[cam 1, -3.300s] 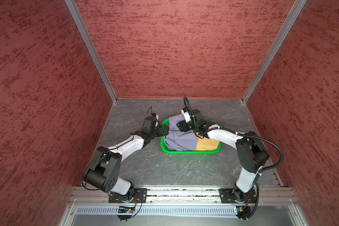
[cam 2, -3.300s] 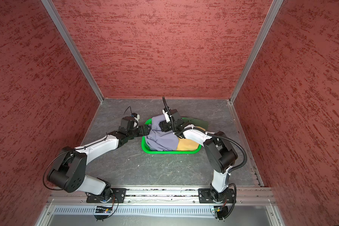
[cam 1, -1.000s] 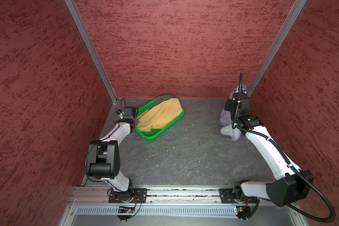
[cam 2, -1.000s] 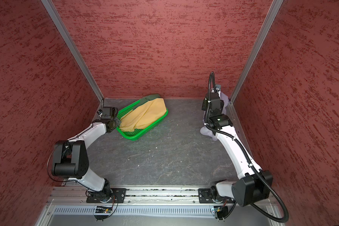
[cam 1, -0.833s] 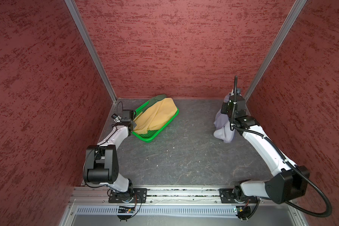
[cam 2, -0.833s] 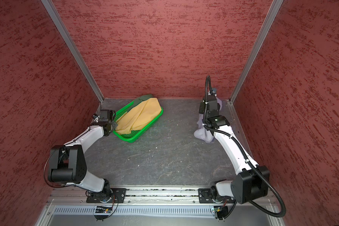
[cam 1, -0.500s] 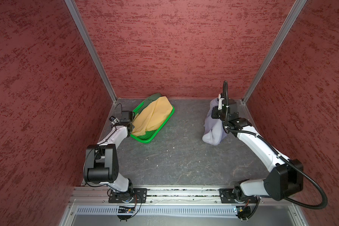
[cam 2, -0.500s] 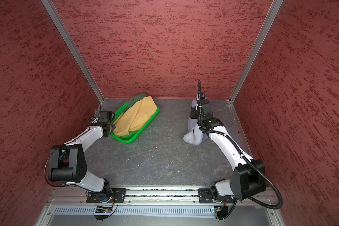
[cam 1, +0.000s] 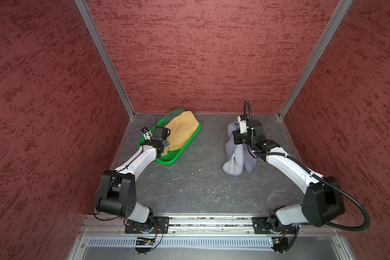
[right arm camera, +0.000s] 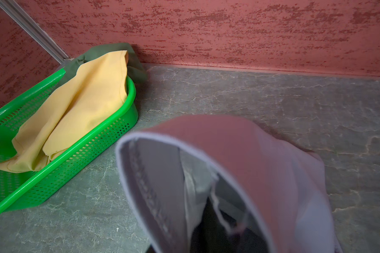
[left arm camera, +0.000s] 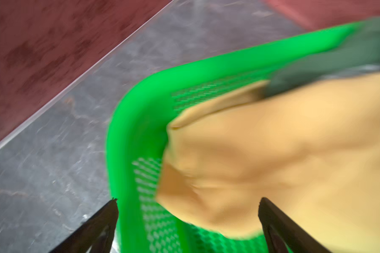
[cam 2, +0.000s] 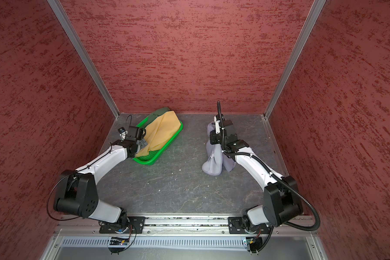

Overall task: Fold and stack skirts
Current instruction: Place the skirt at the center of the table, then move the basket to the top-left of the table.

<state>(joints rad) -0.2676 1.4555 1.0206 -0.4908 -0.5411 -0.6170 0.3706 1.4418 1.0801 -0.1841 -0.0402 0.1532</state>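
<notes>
A lavender-grey skirt (cam 1: 233,162) (cam 2: 212,166) hangs bunched from my right gripper (cam 1: 238,140) at the right of the table, its lower end resting on the surface. In the right wrist view the skirt's hem (right arm camera: 261,153) drapes over the jaws and hides them. A mustard-yellow skirt (cam 1: 180,130) (right arm camera: 86,94) lies in the green basket (cam 1: 167,161) (right arm camera: 75,157) at the back left. A dark green skirt (cam 1: 177,111) (right arm camera: 103,49) lies under it. My left gripper (cam 1: 166,145) (left arm camera: 188,201) is open, its fingers straddling the basket's near rim (left arm camera: 136,109) beside the yellow skirt (left arm camera: 272,142).
Red textured walls close in the table on three sides, and the basket sits close to the back left corner post (cam 1: 126,108). Bare grey table surface (cam 1: 196,180) lies between the two arms and in front of them.
My right arm has carried the lavender-grey skirt from the back right corner leftward and lowered it until it touches the table. My left gripper is still open at the basket, which has shifted toward the back left.
</notes>
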